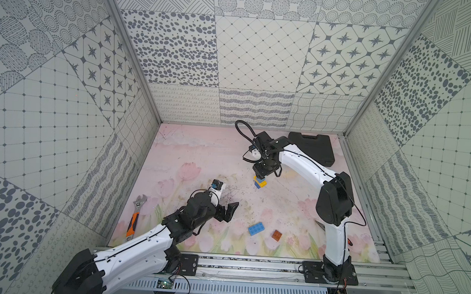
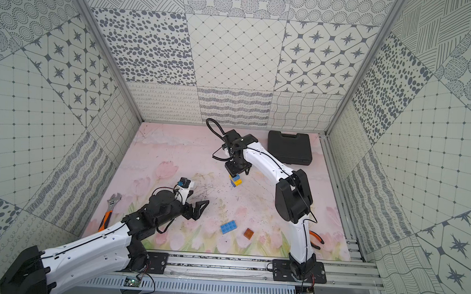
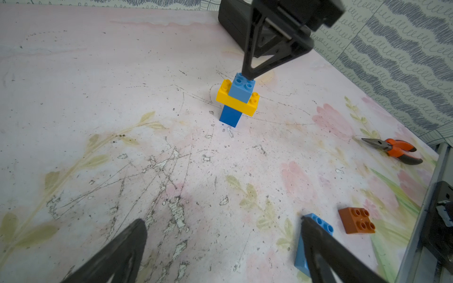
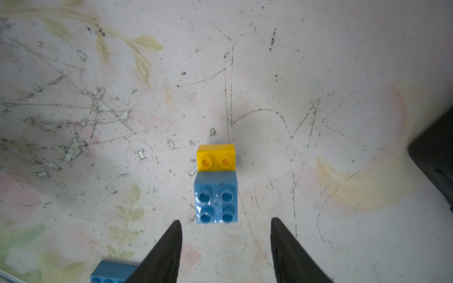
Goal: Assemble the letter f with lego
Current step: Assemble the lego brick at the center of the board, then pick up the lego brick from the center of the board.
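Floral mat (image 1: 200, 156) bears stack (image 1: 260, 182), blue brick (image 1: 257, 228), brown brick (image 1: 277, 235), wrench (image 1: 136, 217), pliers (image 3: 397, 150), case (image 1: 312, 148).

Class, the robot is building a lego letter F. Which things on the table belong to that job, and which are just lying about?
For the job: three-brick stack, long blue brick, brown brick.
Lying about: wrench, pliers, black case.

No writing, label or number can be read anywhere here.

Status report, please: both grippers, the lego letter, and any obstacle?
Left gripper open, empty. Right gripper open, above the stack: blue, yellow, blue bricks joined. Long blue brick and brown brick lie loose. Pliers off to side, not blocking.
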